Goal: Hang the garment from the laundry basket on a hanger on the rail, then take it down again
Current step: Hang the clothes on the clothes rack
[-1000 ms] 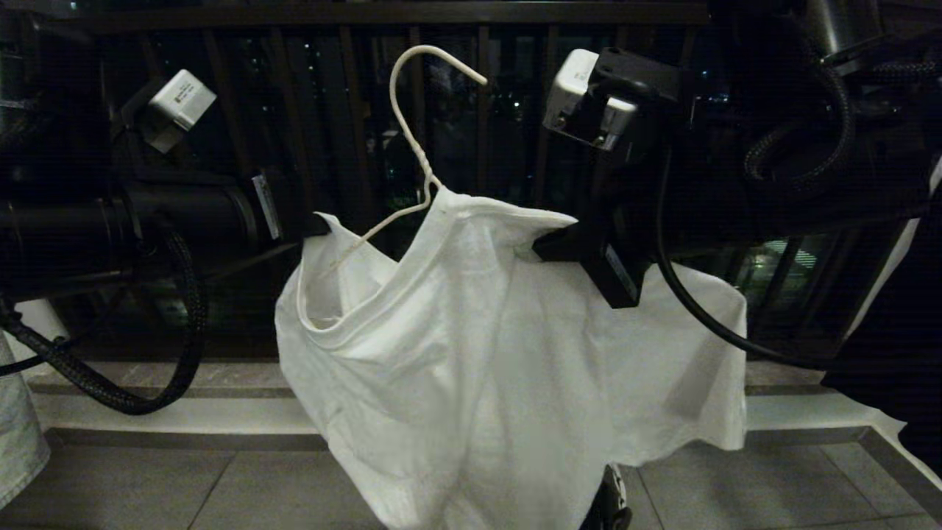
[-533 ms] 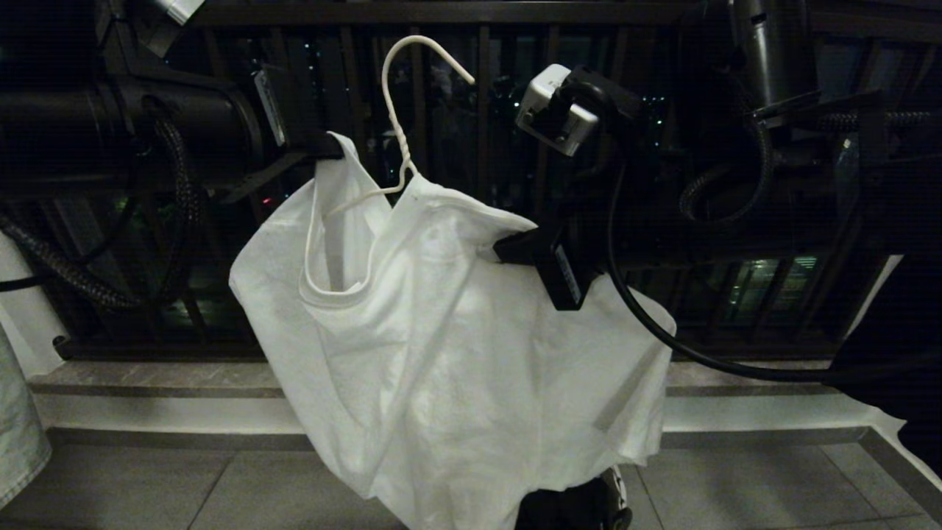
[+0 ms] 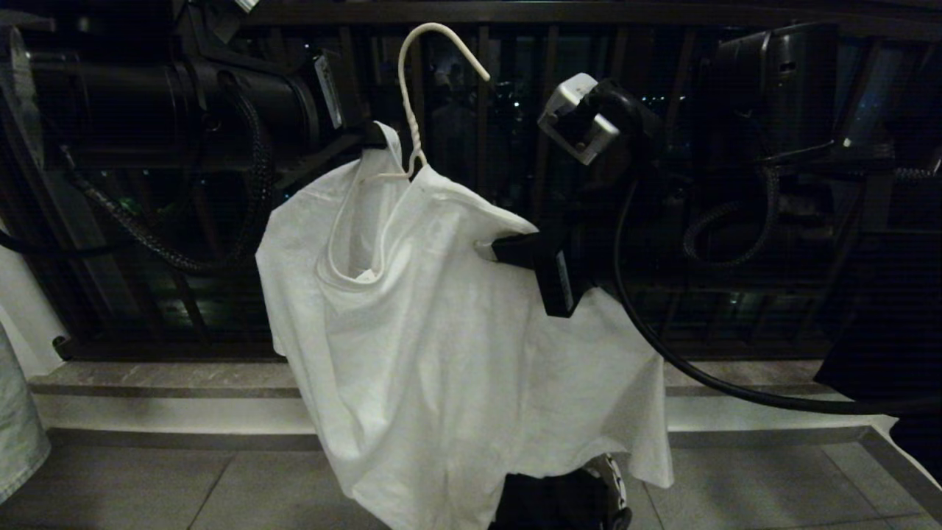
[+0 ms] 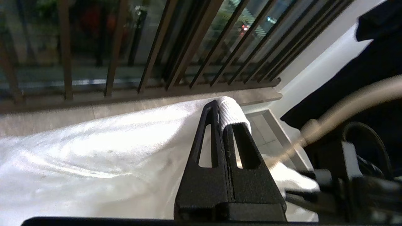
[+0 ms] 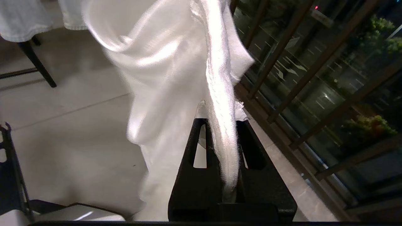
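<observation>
White cotton, the T-shirt [image 3: 441, 331] hangs in mid-air before the dark balcony bars [image 3: 515, 110], the wire hanger [image 3: 412, 96] poking from its collar. The left gripper [image 3: 372, 140] is clamped on the collar edge, the right gripper [image 3: 489, 250] clamped on a shoulder fold.

Both arms raised, both tools clamped.
Left arm reaches in level from the upper left; left tool [image 3: 374, 138] fingers pressed together, white cloth pinched at the tips. Right arm enters from the right, lower; right tool [image 3: 491, 250] fingers closed on a white fabric fold.
</observation>
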